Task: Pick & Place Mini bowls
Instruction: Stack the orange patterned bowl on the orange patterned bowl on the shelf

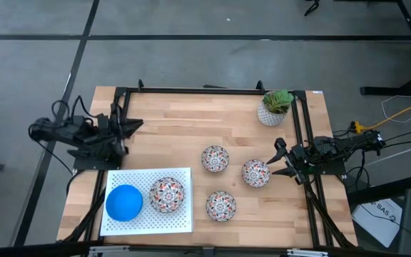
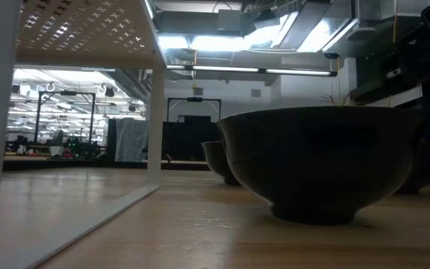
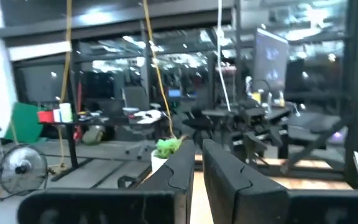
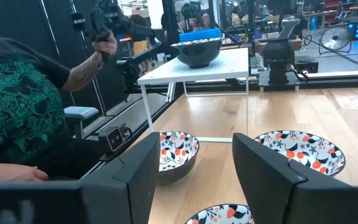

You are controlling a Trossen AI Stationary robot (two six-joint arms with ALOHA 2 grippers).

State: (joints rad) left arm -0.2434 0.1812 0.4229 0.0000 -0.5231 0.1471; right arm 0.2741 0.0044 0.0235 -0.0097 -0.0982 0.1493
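A white perforated rack (image 1: 180, 218) stands at the near left and bears a plain blue mini bowl (image 1: 124, 202) and a floral one (image 1: 166, 194). Three more floral mini bowls rest upright on the wooden table: one mid-table (image 1: 215, 158), one toward the right (image 1: 255, 173), one nearer the front (image 1: 220, 205). My right gripper (image 1: 280, 160) stands open beside the rightmost bowl, apart from it; its fingers (image 4: 138, 171) are partly spread with nothing between them. My left gripper (image 1: 130, 127) is drawn back at the table's left edge, level, its fingers (image 3: 182, 171) nearly together and empty.
A white pot with a green plant (image 1: 273, 108) stands at the far right corner. Black rails (image 1: 205, 91) frame the table. A person (image 4: 17, 99) sits beyond the table's near side. In the low view a bowl (image 2: 316, 161) looms close, beside the rack's leg (image 2: 155, 97).
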